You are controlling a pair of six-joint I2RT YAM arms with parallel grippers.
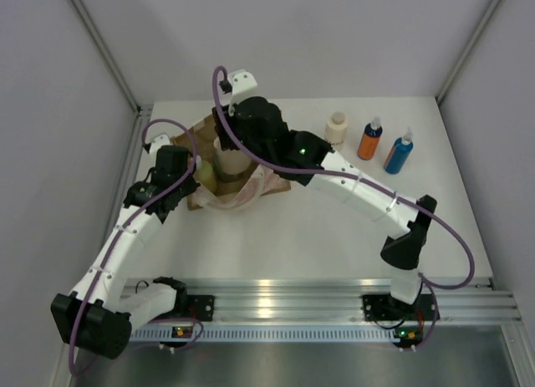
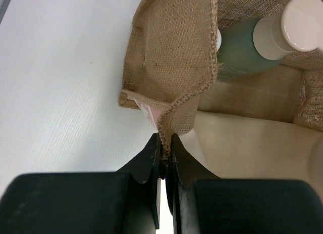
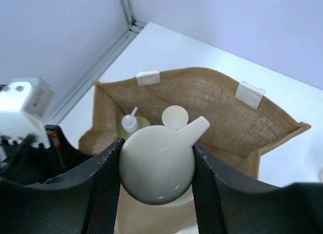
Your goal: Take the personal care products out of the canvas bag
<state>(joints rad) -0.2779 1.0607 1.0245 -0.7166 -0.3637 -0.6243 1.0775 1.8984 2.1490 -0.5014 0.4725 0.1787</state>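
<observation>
The canvas bag [image 1: 219,186] lies open at the back left of the table. My left gripper [image 2: 166,143] is shut on the bag's [image 2: 171,57] woven rim, holding it up. My right gripper [image 3: 157,145] is shut on the round cream cap of a beige bottle [image 3: 156,168] with a pointed nozzle, above the bag's mouth [image 3: 217,102]. Inside the bag are a grey-green bottle [image 2: 242,49] and a yellow-green bottle [image 3: 132,127]. On the table to the right stand a cream bottle [image 1: 336,129], an orange bottle [image 1: 369,140] and a blue bottle [image 1: 399,152].
Grey wall panels close in the table on the left, back and right. A metal frame post [image 1: 125,170] runs close beside the bag on the left. The arms' mounting rail [image 1: 318,299] lines the near edge.
</observation>
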